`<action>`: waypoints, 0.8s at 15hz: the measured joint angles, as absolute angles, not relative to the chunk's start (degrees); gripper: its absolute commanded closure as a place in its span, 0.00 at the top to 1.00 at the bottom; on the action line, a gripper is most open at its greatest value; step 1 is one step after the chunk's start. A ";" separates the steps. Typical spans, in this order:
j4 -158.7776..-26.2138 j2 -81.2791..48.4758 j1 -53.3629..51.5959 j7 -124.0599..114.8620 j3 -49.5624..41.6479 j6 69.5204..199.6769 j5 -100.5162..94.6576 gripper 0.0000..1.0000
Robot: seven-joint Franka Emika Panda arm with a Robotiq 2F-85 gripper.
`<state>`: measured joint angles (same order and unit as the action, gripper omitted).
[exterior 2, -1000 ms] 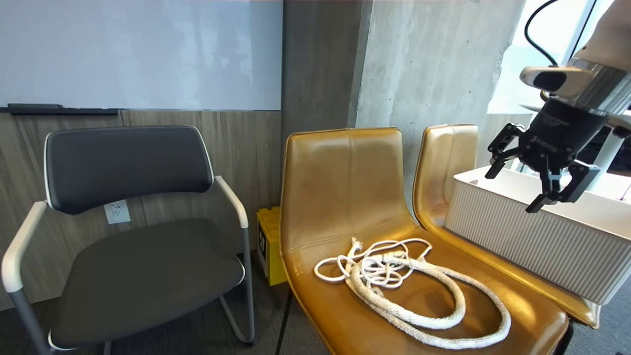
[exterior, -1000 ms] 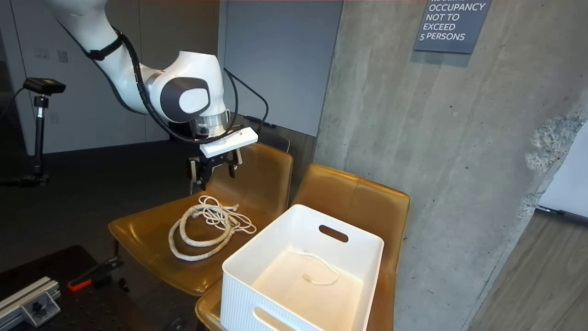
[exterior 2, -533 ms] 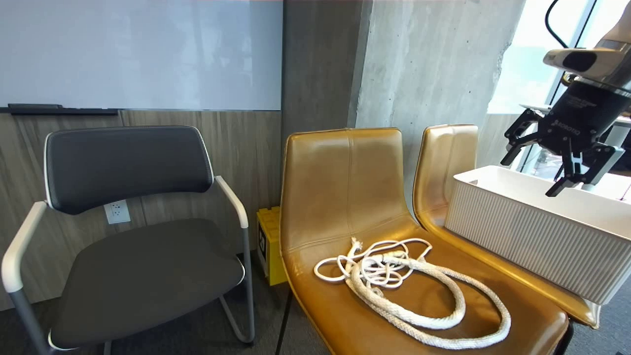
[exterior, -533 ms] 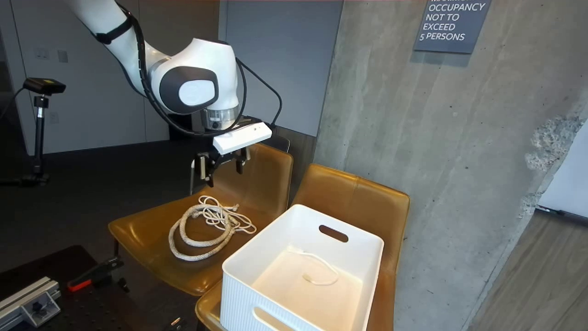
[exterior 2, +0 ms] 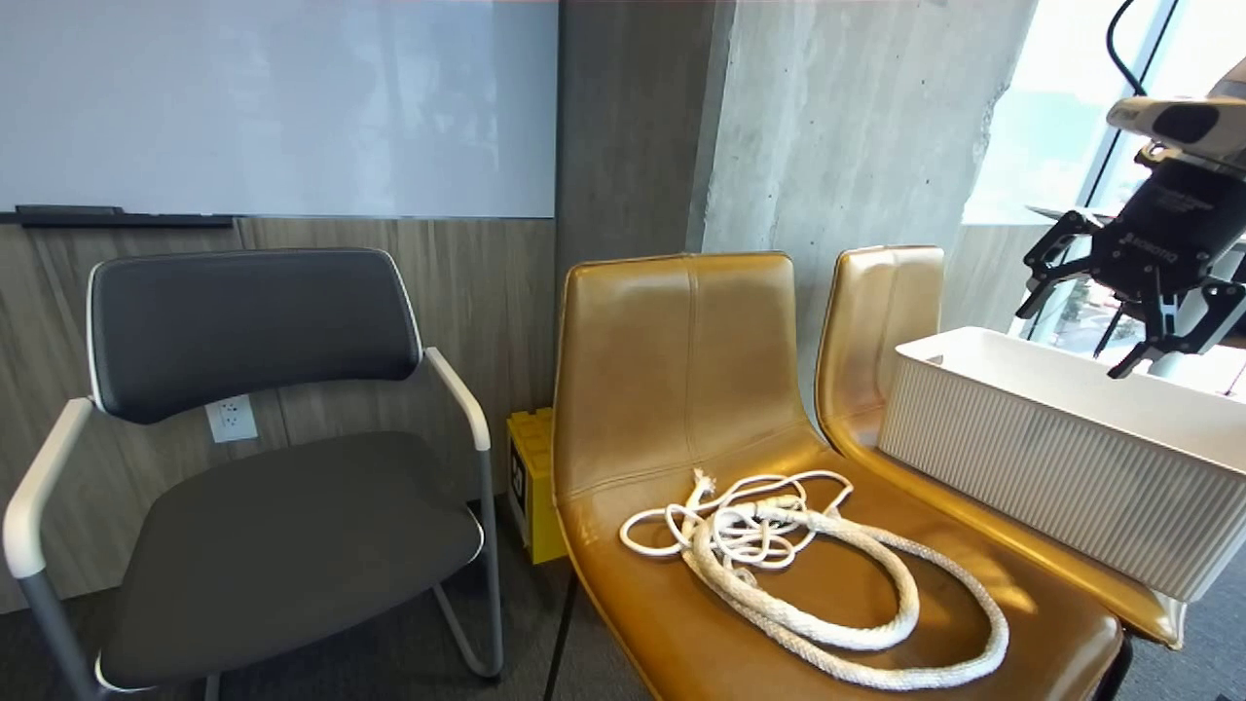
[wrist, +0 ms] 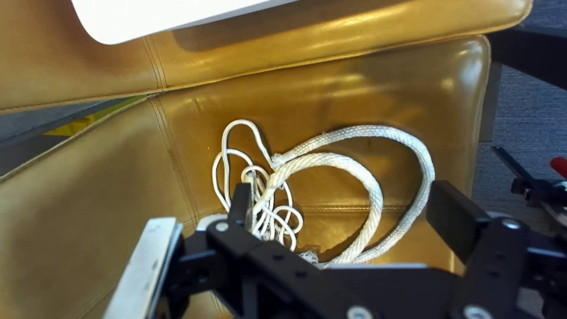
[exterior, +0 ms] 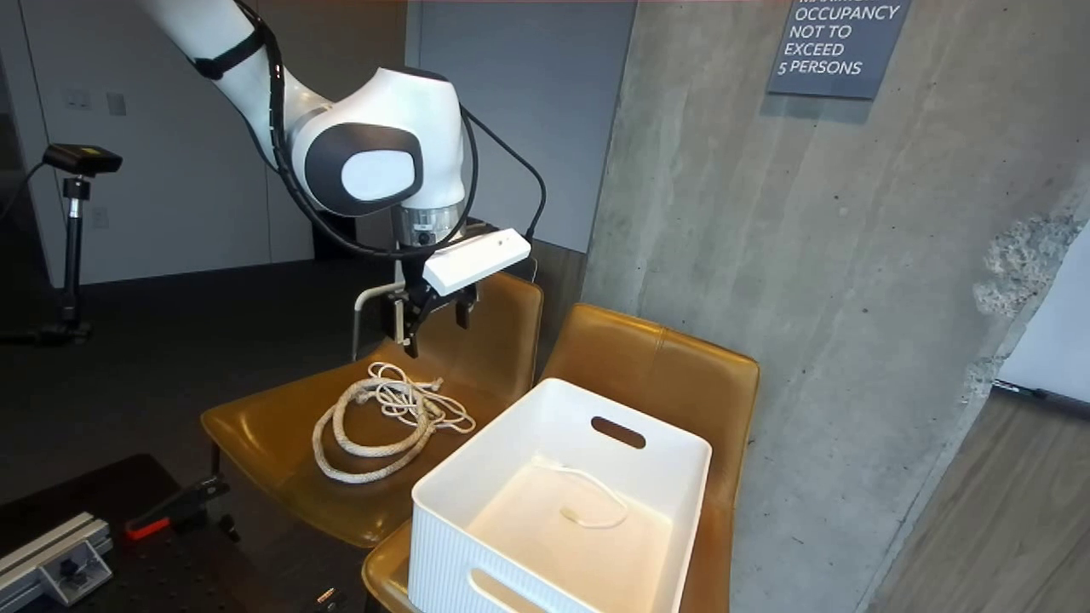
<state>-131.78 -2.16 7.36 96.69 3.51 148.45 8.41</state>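
Note:
My gripper (exterior: pixel 437 335) hangs above a tan leather chair (exterior: pixel 255 434), pointing down, its jaws wide apart with nothing between them. On the chair seat lies a coil of thick whitish rope (exterior 2: pixel 959 672) beside a tangle of thin white cord (exterior 2: pixel 642 550). In the wrist view the thick rope (wrist: pixel 376 195) shows below and between the fingers, while the left finger (wrist: pixel 241 201) covers part of the cord (wrist: pixel 241 122). A ribbed white bin (exterior: pixel 443 562) stands on the adjoining tan chair. Inside it rests a short pale cord (exterior: pixel 588 524).
Behind the chairs rises a concrete wall (exterior: pixel 817 298). A dark grey armchair (exterior 2: pixel 282 545) and a yellow box (exterior 2: pixel 531 487) stand near the rope's chair. A dark table corner holds a metal profile (exterior: pixel 51 553) and a red-tipped clamp (exterior: pixel 174 511). A camera stand (exterior: pixel 72 238) is further back.
The open gripper has moved to the right in both exterior views, rising somewhat in one of them. Rope, cord, chairs and bin have stayed where they were.

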 measured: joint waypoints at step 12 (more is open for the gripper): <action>-121.89 -11.74 9.74 100.73 -2.21 145.89 8.53 1.00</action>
